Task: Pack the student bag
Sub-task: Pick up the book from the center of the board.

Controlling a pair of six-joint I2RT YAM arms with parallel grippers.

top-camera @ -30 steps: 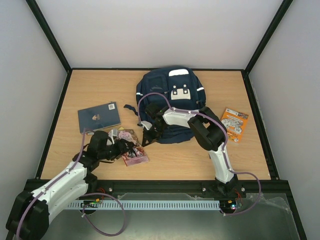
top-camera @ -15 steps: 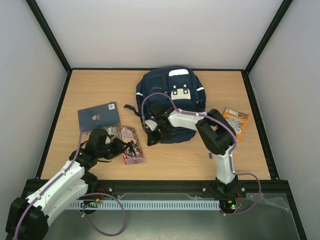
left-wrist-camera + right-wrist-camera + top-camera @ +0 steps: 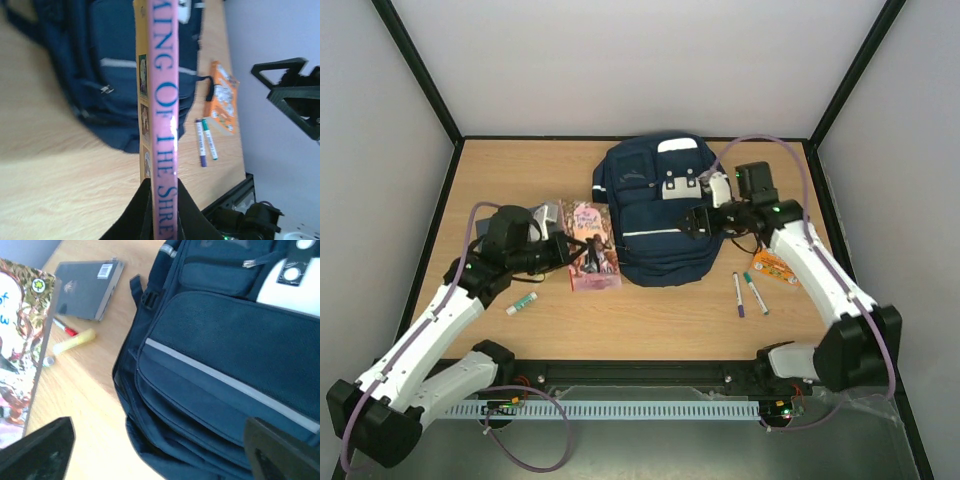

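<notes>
Lying flat toward the back middle of the table [image 3: 520,170], the student bag [image 3: 655,225] showed navy fabric, a pale reflective stripe across its front pocket and a grey-white buckle patch near its top. Just left of the bag, the left gripper [image 3: 160,212] was pinching a pink-spined book [image 3: 164,100], its spine title cut off at both ends. The right gripper [image 3: 698,222] stood spread over the bag's right side. Right of the bag, an orange booklet [image 3: 222,100] lay partly hidden under the right arm, near two markers [image 3: 739,294].
</notes>
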